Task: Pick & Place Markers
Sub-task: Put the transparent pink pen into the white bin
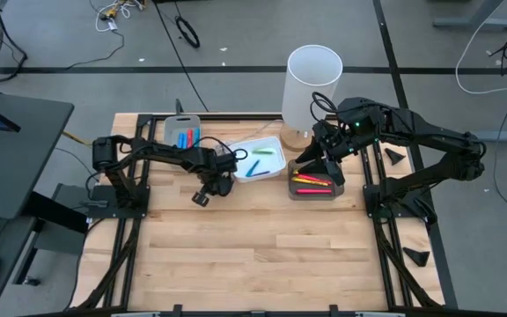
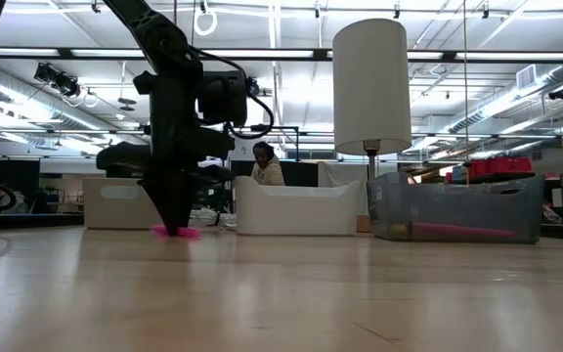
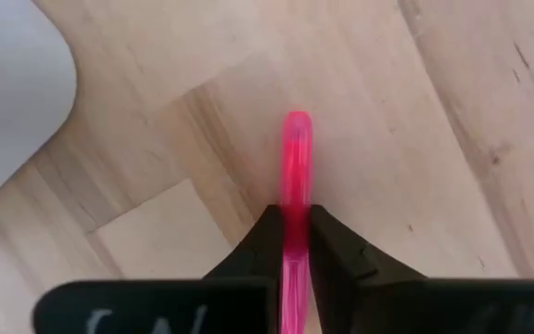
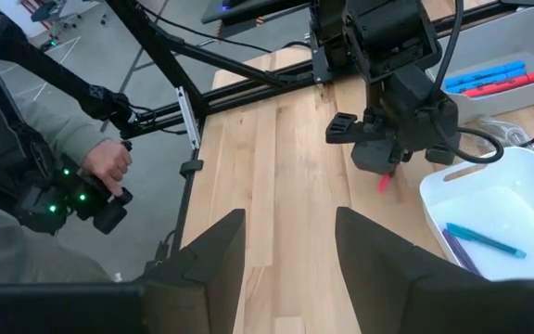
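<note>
So the left end effector (image 3: 295, 243) is down at the desk (image 1: 253, 255) with its two fingers pinched onto a pink marker (image 3: 295, 158), and that's really the whole story for the next move. In the left wrist view the marker runs up the picture from between the fingers, its long axis across the way the end effector points, and the free end sticks out to one side of the fingertips over bare wood. From the low view the marker (image 2: 176, 232) looks to be lying at the surface right under the fingers, so I'd say it's gripped but not lifted — though I can't tell if it's still touching the wood. The spot is just in front of the white tray (image 1: 258, 158), with the grey tray (image 1: 183, 134) of blue and red markers further back on the left side and the dark tray (image 1: 315, 183), holding pink and yellow ones, off to the right. The right end effector (image 4: 286, 255) hangs above that dark tray with its fingers spread and nothing between them. My guess is the pink one belongs in the dark tray, meaning a lift and a carry sideways past the white tray — the left arm clearly has it.
</note>
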Controlling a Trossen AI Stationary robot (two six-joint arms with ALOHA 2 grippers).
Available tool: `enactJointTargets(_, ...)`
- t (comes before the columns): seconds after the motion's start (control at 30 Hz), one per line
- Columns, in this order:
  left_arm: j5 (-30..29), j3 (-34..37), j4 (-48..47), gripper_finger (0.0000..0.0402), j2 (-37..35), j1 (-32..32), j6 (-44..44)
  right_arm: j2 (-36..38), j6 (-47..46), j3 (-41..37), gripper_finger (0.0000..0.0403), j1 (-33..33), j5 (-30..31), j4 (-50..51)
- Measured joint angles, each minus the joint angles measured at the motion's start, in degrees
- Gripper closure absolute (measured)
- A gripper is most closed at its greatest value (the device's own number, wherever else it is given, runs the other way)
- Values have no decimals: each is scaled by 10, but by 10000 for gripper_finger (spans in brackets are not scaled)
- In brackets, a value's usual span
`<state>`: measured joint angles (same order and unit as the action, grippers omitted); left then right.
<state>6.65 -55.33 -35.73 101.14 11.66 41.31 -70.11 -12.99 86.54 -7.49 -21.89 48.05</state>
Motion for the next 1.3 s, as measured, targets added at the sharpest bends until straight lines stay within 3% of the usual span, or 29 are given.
enactJointTargets(0.3, -11, -17, -40, 371, -17, -1, -61, 0, 4, 0, 234, 0, 0, 0)
enactJointTargets(1.0, -19, -250, -278, 372, -26, 0, -213, 0, 19, 0, 234, 0, 0, -10)
enactJointTargets(1.3, -18, -299, -296, 372, -26, 1, -313, 0, 32, 0, 234, 0, 0, -10)
